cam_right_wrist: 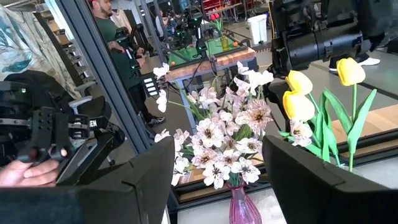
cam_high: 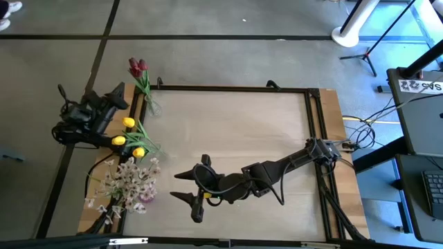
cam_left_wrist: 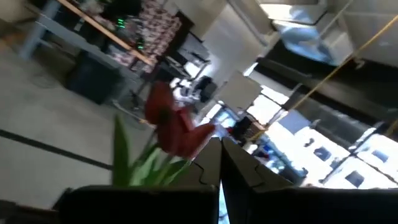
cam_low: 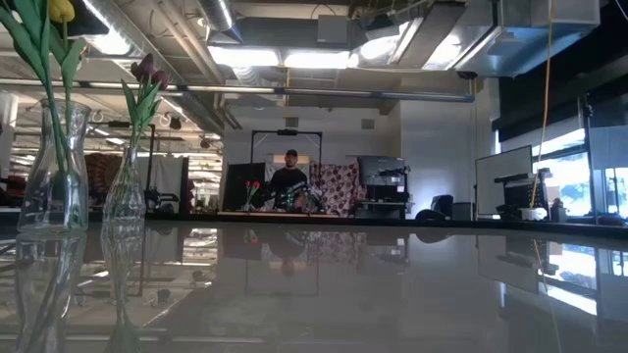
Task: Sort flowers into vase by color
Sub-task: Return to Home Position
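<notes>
Three bunches stand with their stems in vases along the table's left edge. The dark red tulips (cam_high: 138, 68) are in a clear glass vase (cam_low: 126, 191) at the far end. The yellow tulips (cam_high: 129, 133) are in a second clear vase (cam_low: 54, 176) in the middle. The white blossoms (cam_high: 129, 178) are in a pink vase (cam_right_wrist: 238, 206) at the near end. My left gripper (cam_left_wrist: 219, 143) is shut and holds nothing, drawn back beside the table's left edge (cam_high: 119, 97), with the red tulips (cam_left_wrist: 174, 127) beyond it. My right gripper (cam_high: 178, 187) is open above the table, pointing at the white blossoms (cam_right_wrist: 224, 140).
A black frame (cam_high: 235, 88) borders the tabletop. Bare table lies between the vases and the right arm's base (cam_high: 320, 149). In the right wrist view, a person's hand (cam_right_wrist: 25, 169) holds a control handle, and people stand beyond the table. Cables run off the table's right side (cam_high: 360, 135).
</notes>
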Controlling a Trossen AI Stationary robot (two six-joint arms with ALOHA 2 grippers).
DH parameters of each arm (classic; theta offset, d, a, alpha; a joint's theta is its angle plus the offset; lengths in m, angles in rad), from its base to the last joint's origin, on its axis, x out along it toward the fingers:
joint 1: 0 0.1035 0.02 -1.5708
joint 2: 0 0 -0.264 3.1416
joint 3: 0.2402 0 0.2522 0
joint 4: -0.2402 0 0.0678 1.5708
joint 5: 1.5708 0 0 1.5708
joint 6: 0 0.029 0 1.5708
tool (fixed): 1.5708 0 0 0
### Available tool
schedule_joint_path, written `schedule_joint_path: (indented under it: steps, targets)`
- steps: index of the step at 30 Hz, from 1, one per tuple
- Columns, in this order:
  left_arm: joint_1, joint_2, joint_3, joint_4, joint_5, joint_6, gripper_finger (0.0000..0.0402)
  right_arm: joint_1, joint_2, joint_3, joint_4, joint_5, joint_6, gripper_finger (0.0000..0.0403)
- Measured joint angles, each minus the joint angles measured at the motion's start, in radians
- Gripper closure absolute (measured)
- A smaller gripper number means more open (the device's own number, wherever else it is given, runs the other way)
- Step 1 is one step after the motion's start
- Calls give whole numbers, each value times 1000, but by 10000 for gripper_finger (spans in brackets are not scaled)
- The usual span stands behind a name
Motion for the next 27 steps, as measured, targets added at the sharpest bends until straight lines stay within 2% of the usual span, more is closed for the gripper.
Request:
schedule_joint_path:
  steps: [4, 9, 12, 16, 19, 24, 27]
  targets:
    - [0, 0, -4, -28, -75, 18, 402, 0, 0, 0, 0, -1, 0, 162]
    - [0, 0, -4, -177, -122, 16, 402, 0, 0, 0, 0, -2, 0, 162]
    - [0, 9, -4, -249, -185, -35, 402, 0, 0, 0, 0, -2, 0, 162]
    - [0, 10, -4, -353, -195, -86, 402, 0, 0, 0, 0, -2, 0, 162]
    - [0, 10, -4, -490, -195, -211, 402, 0, 0, 0, 1, -2, 0, 162]
    - [0, 10, -4, -737, -193, -544, 402, 0, 0, 0, 0, -3, 39, 162]
    - [0, 11, -4, -836, -192, -645, 402, 1, 0, 0, 0, -6, 46, 162]
